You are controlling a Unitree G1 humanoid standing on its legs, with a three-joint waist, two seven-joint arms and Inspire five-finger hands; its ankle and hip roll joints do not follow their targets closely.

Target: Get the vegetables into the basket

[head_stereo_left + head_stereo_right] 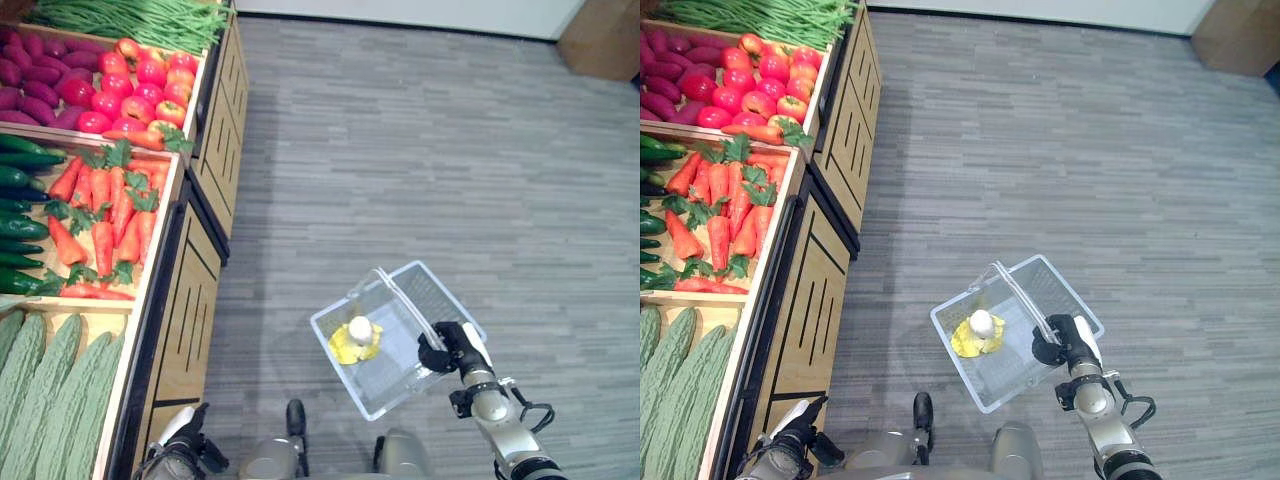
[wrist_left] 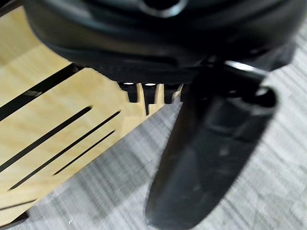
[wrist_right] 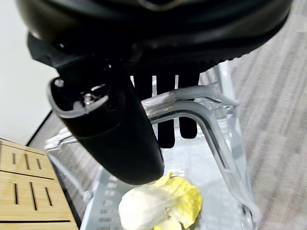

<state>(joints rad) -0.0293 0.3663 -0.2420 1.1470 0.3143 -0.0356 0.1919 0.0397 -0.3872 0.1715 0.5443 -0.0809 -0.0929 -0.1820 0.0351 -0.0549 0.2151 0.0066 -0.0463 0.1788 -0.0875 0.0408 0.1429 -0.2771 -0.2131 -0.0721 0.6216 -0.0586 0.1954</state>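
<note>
From the head cameras, the right hand (image 1: 446, 350) carries the clear plastic basket (image 1: 440, 290) by its handle over the grey plank floor (image 1: 420, 150), with one yellow-leafed, pale-headed vegetable (image 1: 356, 338) inside, well apart from the carrots (image 1: 100, 215) in the wooden stand (image 1: 190, 300). The left wrist view shows the left hand (image 2: 211, 143) hanging relaxed beside the stand's slotted panel. In the right wrist view, fingers (image 3: 168, 108) hook round the smooth handle (image 3: 211, 134), so it could slip or tip if the basket swings.

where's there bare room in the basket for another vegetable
Inside the basket, the floor between the yellow-and-white vegetable and the far wall is bare, as is the near corner below the right hand. It is also bare under the handles that hand grips. The carrot bin is packed.
</note>
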